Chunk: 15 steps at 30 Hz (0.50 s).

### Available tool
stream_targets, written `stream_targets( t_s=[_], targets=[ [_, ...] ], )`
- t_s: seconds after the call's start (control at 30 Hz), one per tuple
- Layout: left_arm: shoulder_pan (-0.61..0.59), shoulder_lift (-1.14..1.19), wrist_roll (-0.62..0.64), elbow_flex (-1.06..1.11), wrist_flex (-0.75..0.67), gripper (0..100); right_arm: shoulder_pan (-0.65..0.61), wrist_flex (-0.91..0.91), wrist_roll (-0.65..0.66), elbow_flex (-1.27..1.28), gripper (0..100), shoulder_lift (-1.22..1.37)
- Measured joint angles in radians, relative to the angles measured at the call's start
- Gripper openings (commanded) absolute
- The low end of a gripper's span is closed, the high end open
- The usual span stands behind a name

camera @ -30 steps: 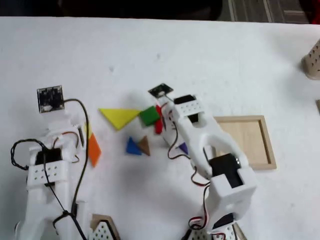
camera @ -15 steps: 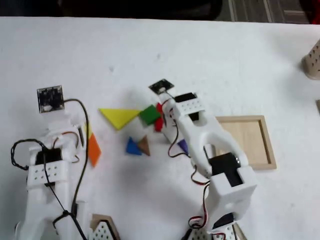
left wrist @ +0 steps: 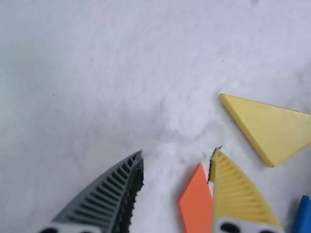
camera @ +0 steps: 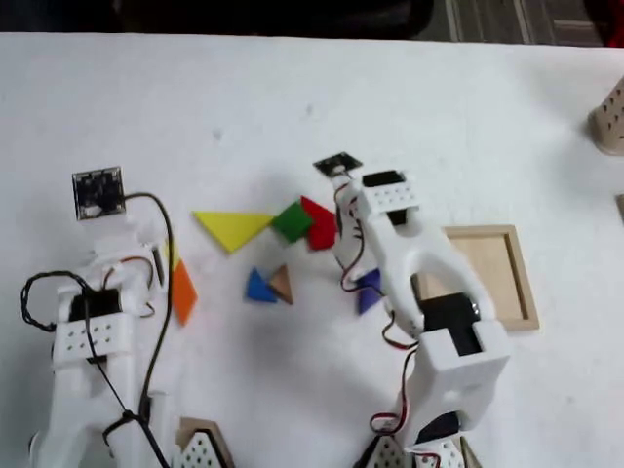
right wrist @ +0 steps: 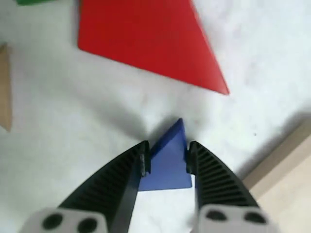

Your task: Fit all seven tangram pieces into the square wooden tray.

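The square wooden tray [camera: 502, 255] lies at the right with bare wood showing. In the right wrist view my right gripper [right wrist: 167, 145] is shut on a dark blue triangle [right wrist: 167, 162], one finger on each side. This piece [camera: 369, 290] lies on the table just left of the tray. The red triangle [right wrist: 150, 39] is just beyond the fingertips. My left gripper [left wrist: 177, 154] is open low over the table. The orange piece [left wrist: 197, 204] lies between its fingers, against the yellow one. The yellow triangle [left wrist: 267, 128] lies just beyond it.
A yellow triangle [camera: 232, 228], green square [camera: 291, 222] and red triangle [camera: 318, 223] form a row mid-table. A small blue triangle [camera: 258, 286] and a brown one [camera: 282, 284] lie below them. The orange piece [camera: 182, 291] is by the left arm. A wooden object [camera: 609, 122] stands far right.
The right arm has swung to the right, uncovering the red triangle. The dark blue triangle has shifted slightly right with it. The left arm has stayed still.
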Motion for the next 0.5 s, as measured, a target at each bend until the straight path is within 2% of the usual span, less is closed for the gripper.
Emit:
stream_targets(
  t_s=[0.23, 0.5],
  targets=[
    [0.0, 0.0, 0.0, 0.0, 0.0, 25, 0.0, 0.023, 0.008, 0.074, 12.5, -0.11],
    [0.012, 0.0, -0.012, 0.0, 0.0, 25, -0.008, -0.141, 0.0, 0.408, 27.6, -0.334]
  ],
)
